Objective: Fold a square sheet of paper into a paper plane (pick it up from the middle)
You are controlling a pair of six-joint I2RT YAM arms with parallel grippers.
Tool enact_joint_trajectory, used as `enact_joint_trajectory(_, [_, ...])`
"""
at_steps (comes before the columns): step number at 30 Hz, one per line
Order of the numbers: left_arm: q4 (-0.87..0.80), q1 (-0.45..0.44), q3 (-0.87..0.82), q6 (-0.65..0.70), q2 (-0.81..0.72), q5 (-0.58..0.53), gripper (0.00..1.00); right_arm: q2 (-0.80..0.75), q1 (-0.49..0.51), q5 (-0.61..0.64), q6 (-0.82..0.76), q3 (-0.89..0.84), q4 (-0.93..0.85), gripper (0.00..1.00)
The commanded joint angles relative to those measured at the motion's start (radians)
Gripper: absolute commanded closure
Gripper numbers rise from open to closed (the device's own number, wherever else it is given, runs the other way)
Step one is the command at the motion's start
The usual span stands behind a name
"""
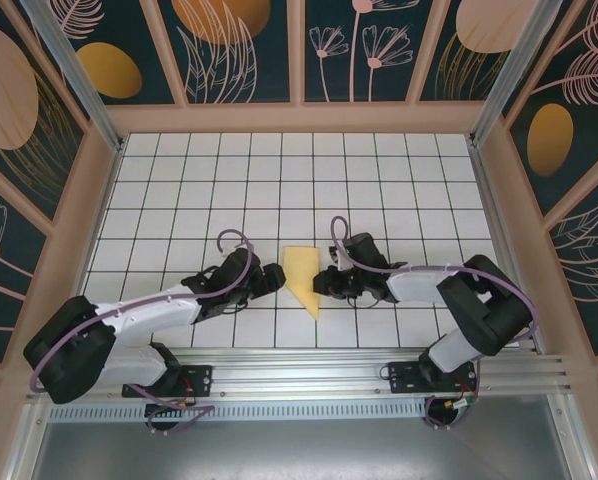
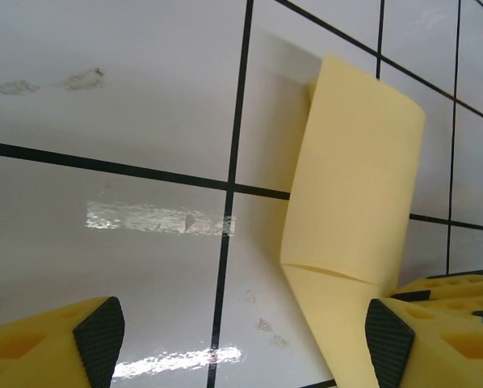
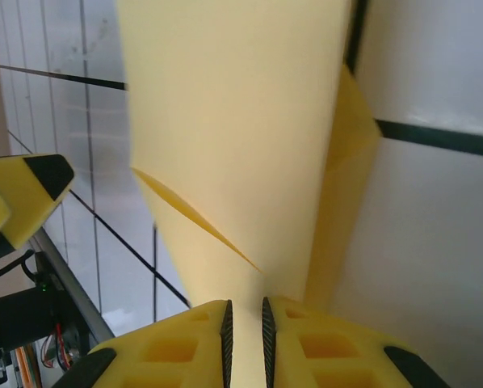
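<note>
In the top view, a sheet of paper (image 1: 301,278), pale yellow and folded into a narrow shape tapering to a point toward the lower edge of the frame, is seen at the centre of the white tiled tabletop (image 1: 179,180). It is flanked by the left hand (image 1: 276,276) on the left of the picture and the right hand (image 1: 323,283) on the right, both close to its edges.

In the right wrist view, the right hand (image 3: 245,327) is shown at the bottom of the frame with its black pads (image 3: 226,331) a small gap apart, the sheet of paper (image 3: 233,121) seen through the gap. A slanting crease is seen across the paper, and a second layer is visible along its right side. A finger of the left hand (image 3: 27,186) is seen at the left edge.

In the left wrist view, the left hand (image 2: 243,343) is held spread, its fingers (image 2: 391,343) set at the lower corners of the frame. The sheet of paper (image 2: 359,178) is seen right of centre, curved, with a shadow cast on the tiles beside it and a crease low down. Its lower part runs just beside the right-hand pad; whether it is touched there cannot be told.
</note>
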Motion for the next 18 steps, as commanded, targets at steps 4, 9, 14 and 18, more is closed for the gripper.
enact_joint_trajectory(4, [0.066,0.006,0.055,0.035,0.080,0.095,0.19,0.049,-0.025,-0.034,-0.005,-0.057,0.106,0.80])
enact_joint_trajectory(9, [0.110,0.006,0.077,0.008,0.140,0.150,0.22,0.056,-0.028,-0.019,-0.001,-0.077,0.111,0.79])
enact_joint_trajectory(14, [0.223,0.006,0.069,-0.069,0.193,0.210,0.26,0.057,-0.028,0.005,0.001,-0.093,0.111,0.79])
enact_joint_trajectory(18, [0.282,0.006,0.069,-0.103,0.232,0.233,0.30,0.061,-0.028,0.012,0.005,-0.098,0.117,0.79])
